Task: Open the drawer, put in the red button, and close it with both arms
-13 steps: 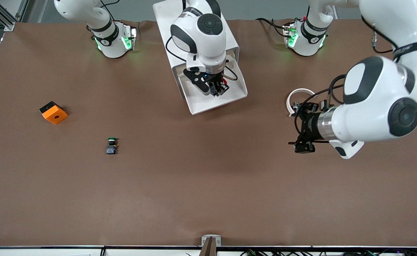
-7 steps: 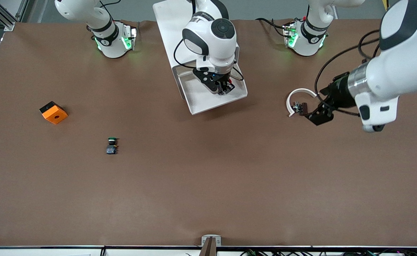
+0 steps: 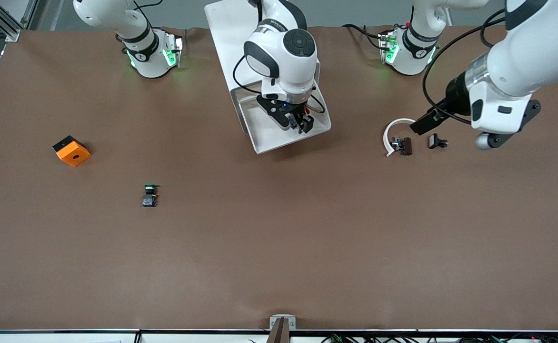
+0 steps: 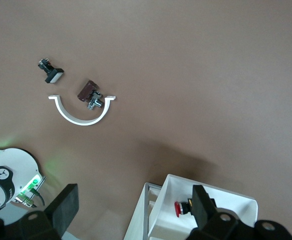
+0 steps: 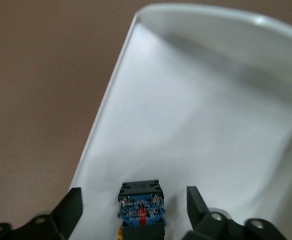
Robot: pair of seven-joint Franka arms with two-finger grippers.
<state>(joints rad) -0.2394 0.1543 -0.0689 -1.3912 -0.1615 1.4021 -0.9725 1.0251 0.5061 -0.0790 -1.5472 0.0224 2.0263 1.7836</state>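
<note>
The red button (image 4: 181, 208) lies in the open white drawer (image 3: 269, 138), which also shows in the left wrist view (image 4: 235, 202). My right gripper (image 3: 299, 123) hangs low in the drawer. In the right wrist view its open jaws (image 5: 134, 192) stand apart on either side of the button's dark blue-black body (image 5: 141, 207) without touching it. In the front view the button is mostly hidden under that gripper. My left gripper (image 3: 424, 125) is open and empty (image 4: 135, 189), up in the air over the white half ring (image 3: 395, 126).
The drawer's white cabinet (image 3: 226, 28) stands between the arm bases. A small brown part (image 3: 405, 145) and a small black part (image 3: 437, 141) lie by the half ring. A green-capped button (image 3: 150, 194) and an orange block (image 3: 71, 150) lie toward the right arm's end.
My left arm has swung up and back toward its base, to over the half ring. My right gripper has shifted slightly in the drawer and now stands open around the button.
</note>
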